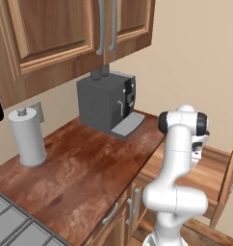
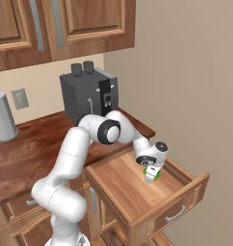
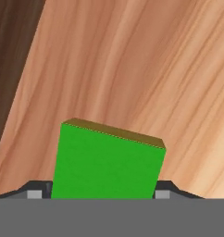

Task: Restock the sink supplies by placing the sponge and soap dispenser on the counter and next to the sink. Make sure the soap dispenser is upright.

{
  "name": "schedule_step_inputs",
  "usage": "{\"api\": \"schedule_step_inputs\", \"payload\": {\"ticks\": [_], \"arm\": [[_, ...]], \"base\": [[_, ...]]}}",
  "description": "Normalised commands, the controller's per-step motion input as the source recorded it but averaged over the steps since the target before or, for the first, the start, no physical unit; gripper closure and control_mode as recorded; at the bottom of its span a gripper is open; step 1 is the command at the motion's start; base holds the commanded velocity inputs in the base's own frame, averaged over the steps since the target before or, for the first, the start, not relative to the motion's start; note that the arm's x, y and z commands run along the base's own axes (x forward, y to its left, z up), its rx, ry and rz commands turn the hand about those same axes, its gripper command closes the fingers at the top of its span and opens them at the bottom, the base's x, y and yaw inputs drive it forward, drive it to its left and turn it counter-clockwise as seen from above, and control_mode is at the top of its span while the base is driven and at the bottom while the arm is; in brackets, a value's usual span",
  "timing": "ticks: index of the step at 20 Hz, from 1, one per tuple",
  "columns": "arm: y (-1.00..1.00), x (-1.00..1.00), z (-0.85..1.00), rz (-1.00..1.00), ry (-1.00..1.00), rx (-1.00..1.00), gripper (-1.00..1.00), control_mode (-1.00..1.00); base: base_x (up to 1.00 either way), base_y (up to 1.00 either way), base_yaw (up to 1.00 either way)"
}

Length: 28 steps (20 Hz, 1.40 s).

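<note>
At the far left of the left base view, a grey paper towel roll (image 1: 26, 137) stands upright on the reddish-brown counter (image 1: 84, 168). Further right, toward the upper middle, a dark coffee machine (image 1: 106, 103) sits against the wall under the wooden wall cabinets (image 1: 65, 33). Right of that, the white arm (image 1: 178, 158) bends down over an open wooden drawer (image 1: 212, 175). From the right base view, the tool (image 2: 151, 174) is low inside that drawer, at the centre right of the frame, with the green sponge (image 2: 153, 172) right at its tip. Seen from the hand view, the sponge fills the lower middle, lying on the drawer's wooden bottom between the two fingertips (image 3: 34, 193); whether they press it yet I cannot tell.
</note>
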Motion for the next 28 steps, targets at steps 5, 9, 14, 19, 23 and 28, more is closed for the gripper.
{"api": "schedule_step_inputs", "payload": {"ticks": [5,9,14,19,23,28], "arm": [[0.00,-0.58,-0.38,-0.06,0.07,0.00,-1.00,-1.00],[0.00,-0.17,-0.39,-0.02,0.15,0.00,-1.00,-1.00],[0.00,-0.03,-0.44,0.00,0.19,0.00,1.00,-1.00],[0.00,-0.32,-0.35,0.00,0.04,0.04,1.00,-1.00],[0.00,-0.58,-0.07,0.00,-0.05,0.08,1.00,-1.00],[0.00,-0.50,0.41,0.00,-0.08,0.04,1.00,-1.00]], "base": [[0.00,0.00,0.00],[0.00,0.00,0.00],[0.00,0.00,0.00],[0.00,0.00,0.00],[0.00,0.00,0.00],[0.00,0.00,0.00]]}}
